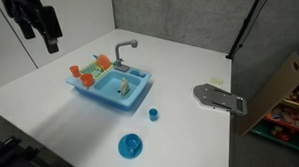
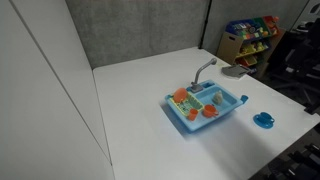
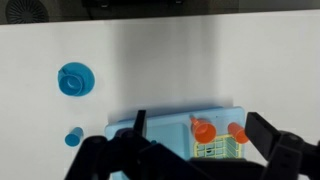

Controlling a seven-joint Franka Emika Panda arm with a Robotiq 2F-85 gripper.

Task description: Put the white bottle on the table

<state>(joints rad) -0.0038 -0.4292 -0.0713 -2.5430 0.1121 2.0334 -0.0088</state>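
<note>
The white bottle [image 1: 122,88] lies in the basin of the blue toy sink [image 1: 139,96], small and cream-tinged. The sink stands on the white table [image 1: 190,60] in both exterior views, table [image 2: 140,110]. My gripper [image 1: 41,38] hangs high above the table, up and to the left of the sink, open and empty. In the wrist view its two dark fingers [image 3: 200,135] stand wide apart over the sink [image 3: 165,125], and the bottle is hidden there.
Orange cups [image 1: 87,78] sit on the sink's rack, also in the wrist view [image 3: 203,130]. A small blue cup [image 1: 153,114] and a blue plate [image 1: 130,145] lie on the table by the sink. A grey flat object [image 1: 217,98] lies at the table's edge.
</note>
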